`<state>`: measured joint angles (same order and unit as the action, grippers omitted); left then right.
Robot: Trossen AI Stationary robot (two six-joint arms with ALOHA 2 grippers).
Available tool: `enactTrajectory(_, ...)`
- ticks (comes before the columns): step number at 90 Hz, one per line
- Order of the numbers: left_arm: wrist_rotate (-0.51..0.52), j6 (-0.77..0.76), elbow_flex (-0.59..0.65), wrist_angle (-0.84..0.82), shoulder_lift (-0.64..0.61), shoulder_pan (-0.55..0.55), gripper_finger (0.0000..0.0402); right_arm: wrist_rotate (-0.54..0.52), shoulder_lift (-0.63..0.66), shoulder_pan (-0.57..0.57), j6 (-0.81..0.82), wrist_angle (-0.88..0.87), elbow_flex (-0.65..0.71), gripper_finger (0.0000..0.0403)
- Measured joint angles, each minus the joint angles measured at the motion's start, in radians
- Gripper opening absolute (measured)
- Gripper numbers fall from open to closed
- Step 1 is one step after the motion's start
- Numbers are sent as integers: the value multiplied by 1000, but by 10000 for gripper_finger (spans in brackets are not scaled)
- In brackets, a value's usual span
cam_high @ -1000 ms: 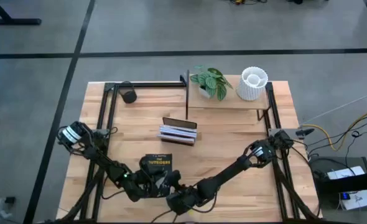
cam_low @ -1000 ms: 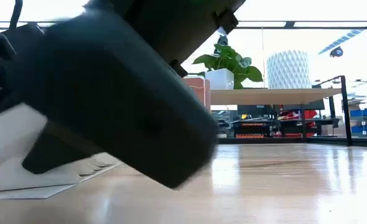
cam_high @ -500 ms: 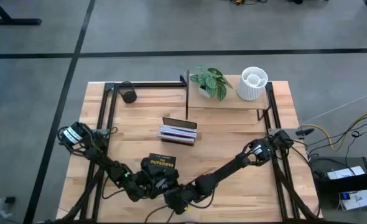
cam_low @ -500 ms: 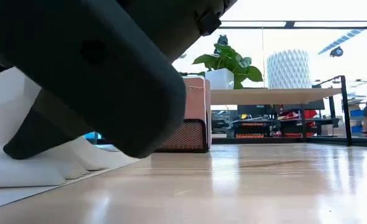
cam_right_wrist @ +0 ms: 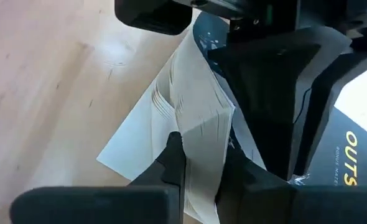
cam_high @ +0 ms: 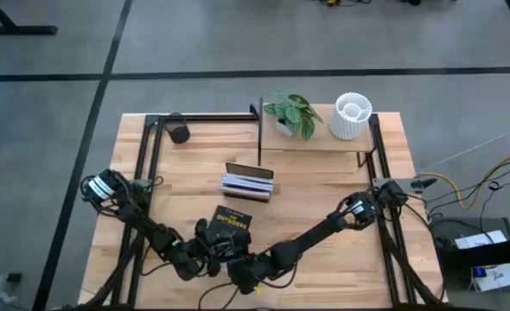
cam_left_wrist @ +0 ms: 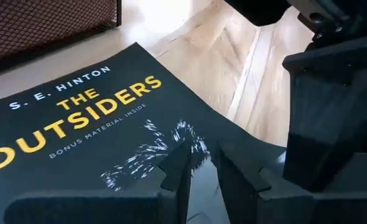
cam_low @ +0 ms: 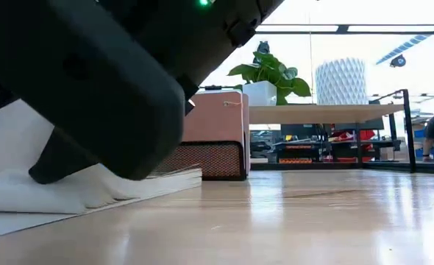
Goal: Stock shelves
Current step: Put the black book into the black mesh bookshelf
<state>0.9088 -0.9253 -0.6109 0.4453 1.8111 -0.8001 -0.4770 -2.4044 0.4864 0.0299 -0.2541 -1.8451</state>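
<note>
A dark paperback, "The Outsiders" (cam_high: 232, 223), lies near the table's front edge with its covers spread and its white pages (cam_right_wrist: 193, 118) fanned. My left gripper (cam_left_wrist: 202, 177) is shut at the front cover. My right gripper (cam_right_wrist: 202, 163) is shut on the pages from the other side. In the high view both grippers crowd together just in front of the book, the left (cam_high: 210, 245) and the right (cam_high: 242, 257). The shelves (cam_high: 311, 145) stand at the back right, on the table. My left gripper has its two fingers (cam_left_wrist: 178, 171) close together at the book's dark front cover (cam_left_wrist: 199, 149), near a corner, and comes in slanting from the near side. The spot where they meet the cover is hidden by the fingers. My right gripper pinches the block of white pages (cam_right_wrist: 202, 140) between its two fingers, at the pages' free edge. The pages rise from the table into the hold, while a bottom sheet (cam_right_wrist: 130, 146) lies flat on the wood.
A small book rack (cam_high: 249, 183) with books stands just beyond the paperback. A potted plant (cam_high: 291, 112) and a white ribbed vase (cam_high: 352, 117) stand on the shelves. A dark cylinder (cam_high: 179, 133) lies at the back left. Bare wood spreads to the right.
The book has gone toward the table's right and a little toward the far edge, closer to the book rack. The book has slid along the table and turned slightly. In the low view the rack has come out from behind the gripper.
</note>
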Motion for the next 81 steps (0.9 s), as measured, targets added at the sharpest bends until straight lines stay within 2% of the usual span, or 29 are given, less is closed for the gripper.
enactTrajectory(18,8,-1,-1,8,-2,0,58,-3,28,35,6,-33,1,27)
enactTrajectory(44,13,1,-2,4,-3,1,58,-5,61,114,159,-263,1,27)
enactTrajectory(56,14,0,-2,4,-3,1,58,-54,73,161,243,-359,0,27)
enactTrajectory(81,15,1,-2,5,-3,1,58,-233,145,241,428,-536,1,27)
